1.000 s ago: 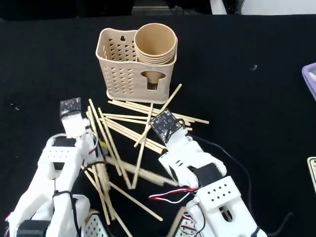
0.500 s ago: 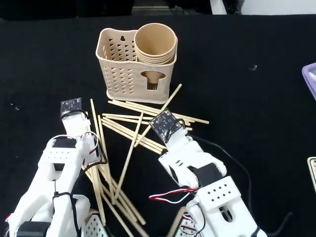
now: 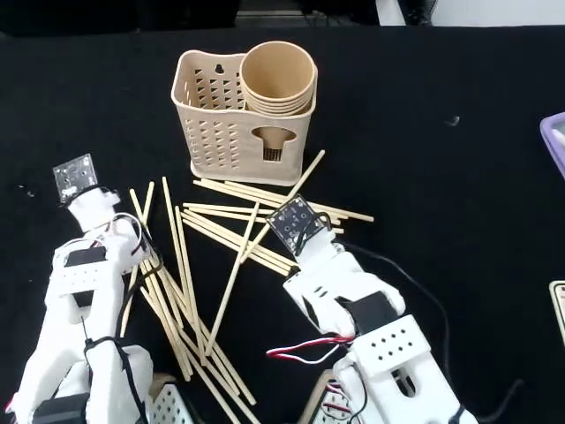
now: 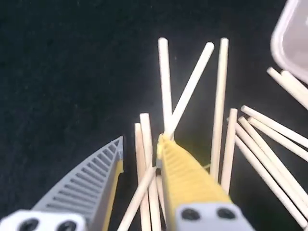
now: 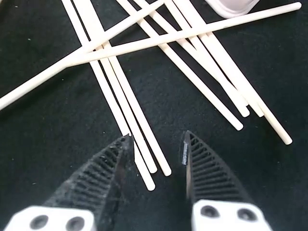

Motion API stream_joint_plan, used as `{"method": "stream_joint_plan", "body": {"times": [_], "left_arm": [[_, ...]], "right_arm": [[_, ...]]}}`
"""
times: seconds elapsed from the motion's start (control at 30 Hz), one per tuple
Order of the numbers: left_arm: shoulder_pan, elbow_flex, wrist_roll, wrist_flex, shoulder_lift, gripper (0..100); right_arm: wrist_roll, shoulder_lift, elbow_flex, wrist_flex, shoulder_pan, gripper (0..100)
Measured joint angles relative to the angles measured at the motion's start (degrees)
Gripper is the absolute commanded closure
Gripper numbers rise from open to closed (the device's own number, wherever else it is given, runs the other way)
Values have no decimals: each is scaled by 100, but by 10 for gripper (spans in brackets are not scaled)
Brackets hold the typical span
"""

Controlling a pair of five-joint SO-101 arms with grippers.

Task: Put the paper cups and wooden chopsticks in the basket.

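Observation:
The beige slotted basket [image 3: 231, 124] stands at the back of the table with a stack of paper cups [image 3: 278, 78] inside its right end. Wooden chopsticks [image 3: 238, 231] lie scattered on the black cloth in front of it. My left gripper [image 4: 140, 139] is mostly shut low over a bundle of chopsticks [image 4: 144, 163], and two of them run between its grey and yellow fingers. The left arm [image 3: 88, 274] is at the table's left front. My right gripper [image 5: 156, 144] is open just above the ends of three chopsticks [image 5: 139, 149]. The right arm [image 3: 344, 291] is front of centre.
A purple tray [image 3: 554, 137] pokes in at the right edge, with a pale object [image 3: 558, 305] below it. The basket's pale base [image 5: 231, 6] lies just beyond the chopsticks in the right wrist view. Black cloth stretches open to the right of the basket.
My left arm has swung to the left and a little farther from the front. The chopsticks beside it shifted from a crossed heap into a tighter, more parallel bundle. The right arm stayed still.

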Motion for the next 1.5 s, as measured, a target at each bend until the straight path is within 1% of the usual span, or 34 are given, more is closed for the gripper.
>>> {"method": "stream_joint_plan", "body": {"times": [0.07, 0.33, 0.4, 0.53, 0.73, 0.9, 1.03, 1.13, 1.27, 1.33, 1.5], "left_arm": [[0, 0, 0, 167, 0, 790], [9, 0, 0, 738, 0, 788], [9, 0, 18, 756, 0, 813], [18, 0, 18, 756, 0, 902], [-26, 0, 9, 756, 0, 912], [-105, 0, 0, 316, 0, 920], [-308, 0, 0, -378, 0, 971], [-360, 0, 0, -703, 0, 950], [-369, 0, 0, -730, 0, 830], [-369, 0, 0, -615, 0, 791], [-229, -211, 0, -290, 123, 791]], "right_arm": [[0, 0, 0, 0, 0, 828], [0, 0, 0, 0, 0, 828], [0, 0, 0, 0, 0, 828], [0, 0, 0, 0, 0, 828], [0, 0, 0, 0, 0, 828], [0, 0, 0, 0, 0, 828], [0, 0, 0, 0, 0, 828], [0, 0, 0, 9, 0, 828], [0, 0, 0, 9, 0, 828], [0, 0, 0, 9, 0, 828], [0, 0, 0, 9, 0, 828]]}}
